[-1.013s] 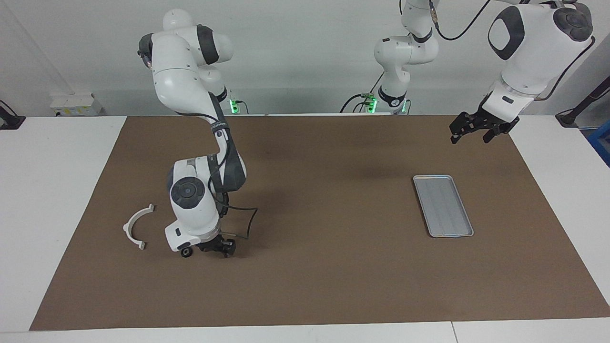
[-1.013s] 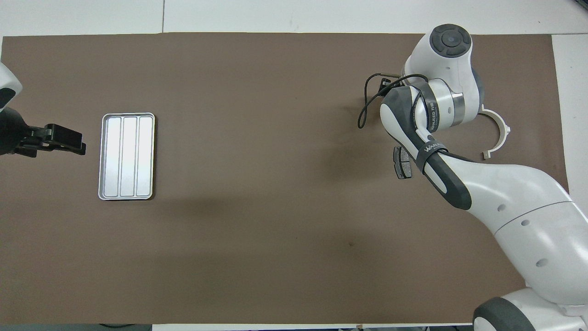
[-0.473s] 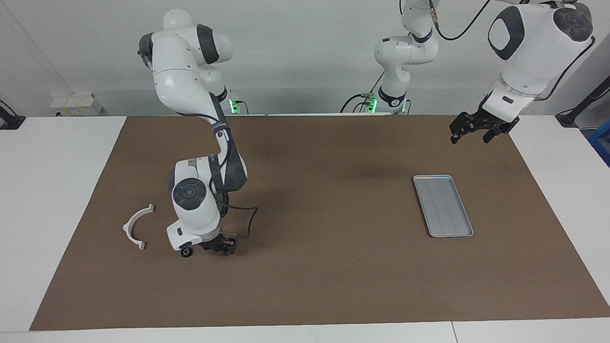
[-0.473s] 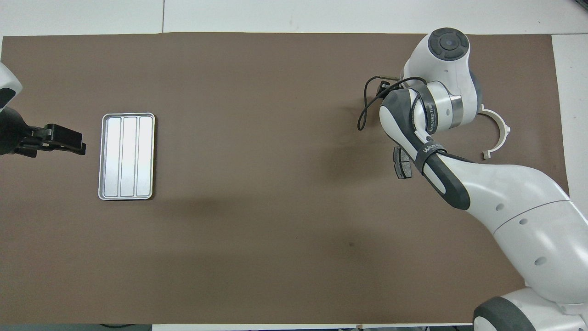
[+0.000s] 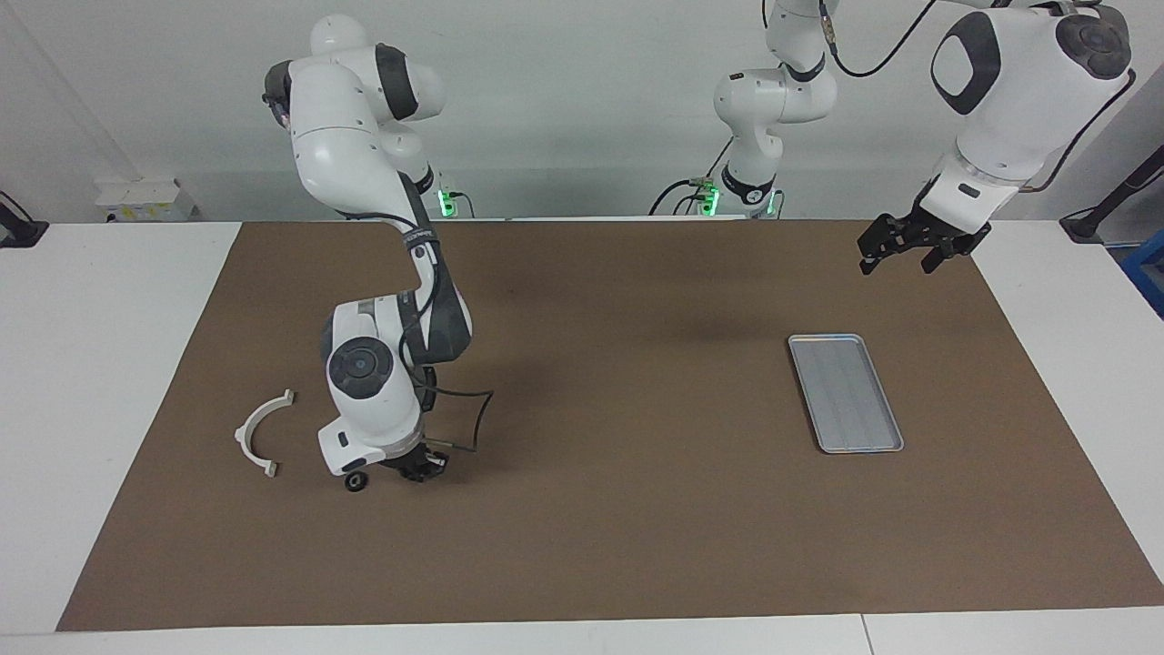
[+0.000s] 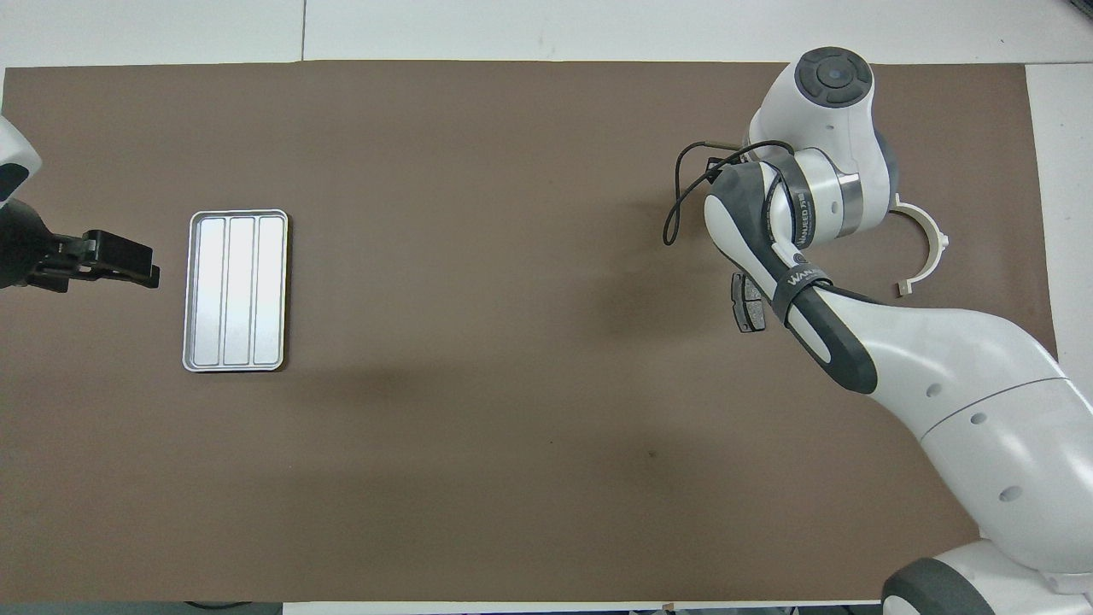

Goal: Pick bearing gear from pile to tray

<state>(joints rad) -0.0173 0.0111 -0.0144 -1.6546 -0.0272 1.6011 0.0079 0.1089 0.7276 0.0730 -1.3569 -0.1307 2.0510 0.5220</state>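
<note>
Facing view | right gripper closed low at pile, catch unconfirmed | left gripper wide, waiting | ridged grey metal tray empty

Wide bare stretch of brown mat mid-desk, free passage. Right arm bent low over the parts end, beside the white half-ring bracket and dark grey brake-pad piece. Shallow grey metal tray unobstructed from above.
</note>
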